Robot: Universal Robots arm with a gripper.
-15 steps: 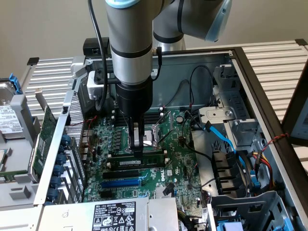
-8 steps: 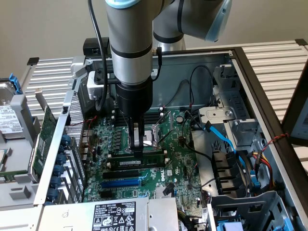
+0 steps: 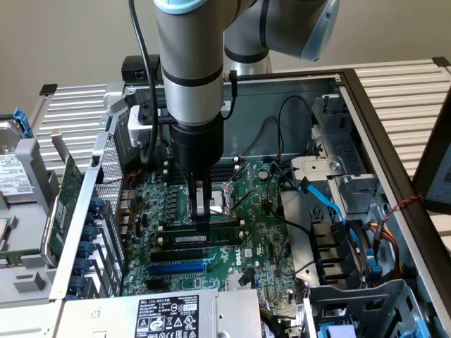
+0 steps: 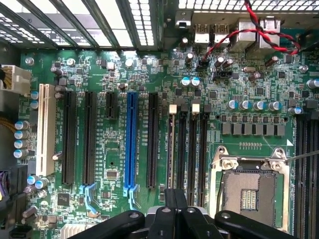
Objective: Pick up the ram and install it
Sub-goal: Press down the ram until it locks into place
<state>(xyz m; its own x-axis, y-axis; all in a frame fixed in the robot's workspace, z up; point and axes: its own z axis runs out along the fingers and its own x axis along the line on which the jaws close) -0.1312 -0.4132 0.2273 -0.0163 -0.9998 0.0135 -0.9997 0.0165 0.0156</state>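
**One stick in its slot, gripper shut above it**

One arm hangs over the open PC case (image 3: 366, 120), and we see its gripper (image 3: 202, 220) low over the board (image 3: 261, 239), fingers pressed together with no gap. Nothing is clamped between them.

The ram (image 3: 206, 239) stands on edge in a memory slot, parallel to the blue slot (image 3: 176, 268). It sits on that slot's CPU-socket side, w/ one black slot between them. Its white label faces the ext. camera. In the wrist view the ram (image 4: 172, 149) shows edge-on as a thin strip in the memory slot nearest the blue slot (image 4: 131, 139). The shut gripper (image 4: 175, 199) sits over about the middle of the stick's length.

The tips look to be on or just above the stick's top edge; we can't tell if they touch. We also can't tell if the slot's end clips are latched.

The CPU socket (image 4: 251, 191) lies open and bare beyond the other memory slots. A red-black wire (image 4: 249, 32) loops near the rear ports.

In the ext. view a blue cable (image 3: 328, 201) runs along the case at the view's right. A green card (image 3: 65, 193) w/ metal bracket rests outside the case at the view's left, well apart from the gripper. A labelled PSU (image 3: 165, 315) sits along the near edge.
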